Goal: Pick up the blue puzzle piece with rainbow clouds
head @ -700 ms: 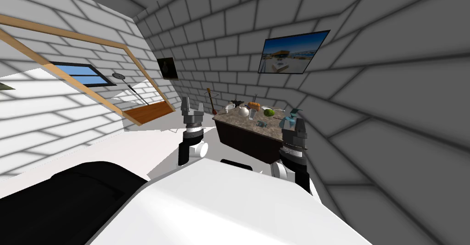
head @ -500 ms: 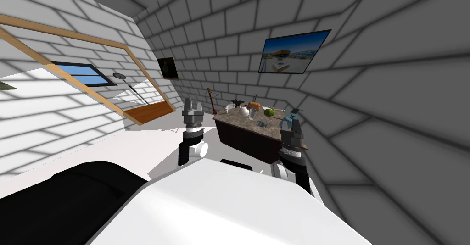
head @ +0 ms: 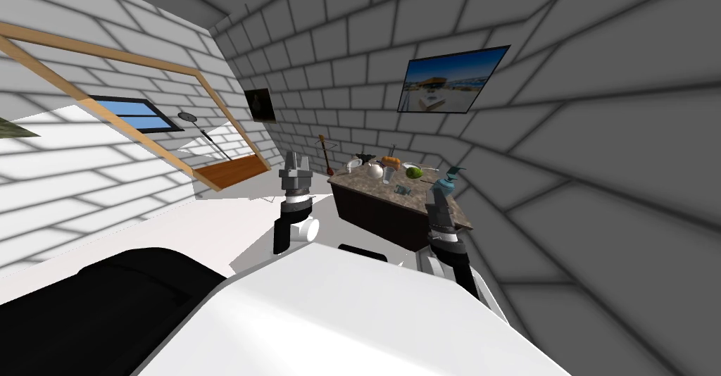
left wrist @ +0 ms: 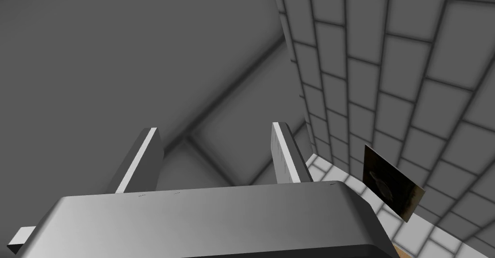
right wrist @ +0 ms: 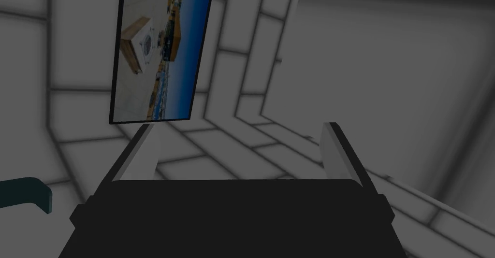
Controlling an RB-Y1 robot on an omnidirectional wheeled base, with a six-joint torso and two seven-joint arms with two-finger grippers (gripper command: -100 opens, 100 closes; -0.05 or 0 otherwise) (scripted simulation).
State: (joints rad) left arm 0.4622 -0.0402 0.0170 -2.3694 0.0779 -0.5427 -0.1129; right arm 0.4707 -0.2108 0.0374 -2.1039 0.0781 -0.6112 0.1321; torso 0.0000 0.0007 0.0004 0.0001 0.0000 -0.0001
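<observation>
Right, both arms are up in front of the robot and neither one is carrying anything. Over on its left side, the left end effector (head: 296,159) stands upright, off the near left corner of the tabletop (head: 370,184), with its fingers spread and released. The right end effector (right wrist: 241,125) is raised at the tabletop's near right edge, blades parted, with nothing between them. A teal bottle-like thing (head: 448,175) stands just beyond it. The puzzle piece (head: 402,191), a small bluish-grey flat bit, lies on the mottled top near a clear glass (head: 389,174), apart from both end effectors; its pattern is too small to make out. Further back stand a white pot (head: 374,171), a green round thing (head: 414,172) and an orange thing (head: 391,161).
</observation>
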